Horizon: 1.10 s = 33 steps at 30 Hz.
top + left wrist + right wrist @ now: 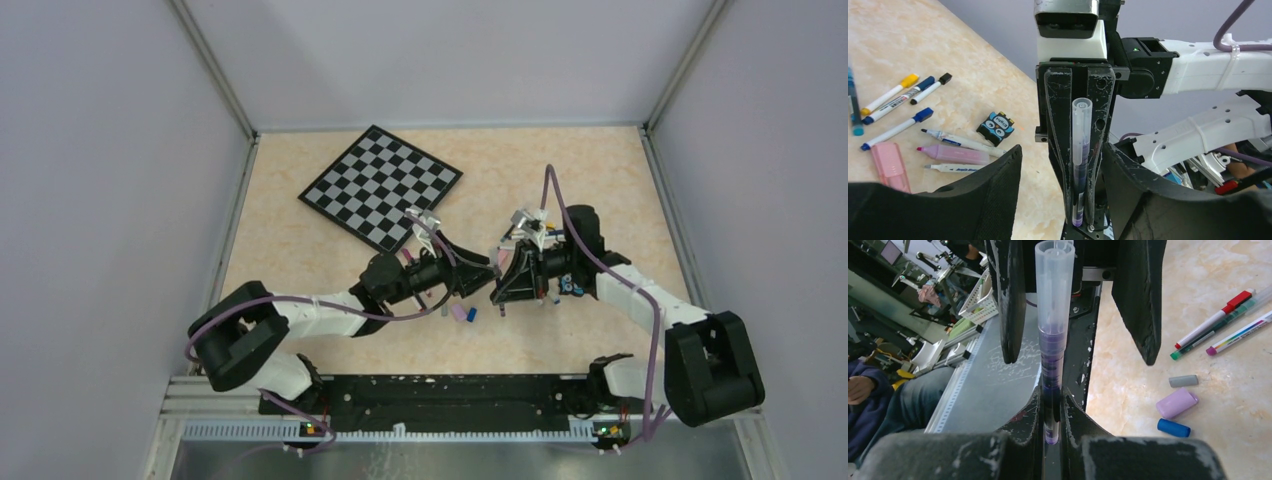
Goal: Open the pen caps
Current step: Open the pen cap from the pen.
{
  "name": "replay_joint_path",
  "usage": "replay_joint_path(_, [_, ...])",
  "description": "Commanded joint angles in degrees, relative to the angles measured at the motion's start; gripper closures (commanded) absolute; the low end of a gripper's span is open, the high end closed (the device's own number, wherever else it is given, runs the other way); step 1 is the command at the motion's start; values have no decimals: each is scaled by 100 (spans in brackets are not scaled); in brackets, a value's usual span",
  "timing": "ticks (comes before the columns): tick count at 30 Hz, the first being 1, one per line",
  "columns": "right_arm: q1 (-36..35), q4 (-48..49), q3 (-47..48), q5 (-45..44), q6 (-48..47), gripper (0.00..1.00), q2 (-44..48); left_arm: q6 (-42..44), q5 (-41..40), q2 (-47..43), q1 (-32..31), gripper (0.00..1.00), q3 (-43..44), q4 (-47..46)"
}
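A purple pen (1053,360) with a clear cap (1053,280) is held level between the two arms. My right gripper (1052,402) is shut on its barrel. My left gripper (1062,150) faces it, open. Its two black fingers (1010,300) stand on either side of the clear cap, with a gap on each side. Both grippers meet at the table's middle, left gripper (482,272) against right gripper (502,284). Loose pen caps lie on the table: a grey one (1183,381), a lilac one (1176,402) and a blue one (1173,427).
A checkered board (380,185) lies at the back left. Beyond the left fingers lie several capped pens (890,95), a pink highlighter (953,155) and an owl-like figure (996,127). A red-capped pen (1215,320) and others lie left of the right gripper.
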<state>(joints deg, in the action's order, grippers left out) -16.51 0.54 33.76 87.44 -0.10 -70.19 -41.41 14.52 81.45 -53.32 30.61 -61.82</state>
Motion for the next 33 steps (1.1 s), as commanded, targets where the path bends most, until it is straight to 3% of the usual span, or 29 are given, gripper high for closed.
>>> replay_joint_path(1, [-136, 545, 26, 325, 244, 100, -35, -218, 380, 249, 6, 39, 262, -945])
replay_joint_path(15, [-142, 338, 57, 179, 73, 100, -100, -339, 287, 273, 6, 59, 268, -1332])
replay_joint_path(17, [-146, 310, 53, 182, 50, 100, -108, -357, 281, 273, 6, 67, 269, -1349])
replay_joint_path(22, [-166, 266, 43, 165, 40, 100, -163, -302, 113, 260, 34, 100, 350, -1420])
replay_joint_path(33, [-533, 202, -5, 103, -158, 100, -433, 80, -654, -346, 875, 100, 1027, -1511])
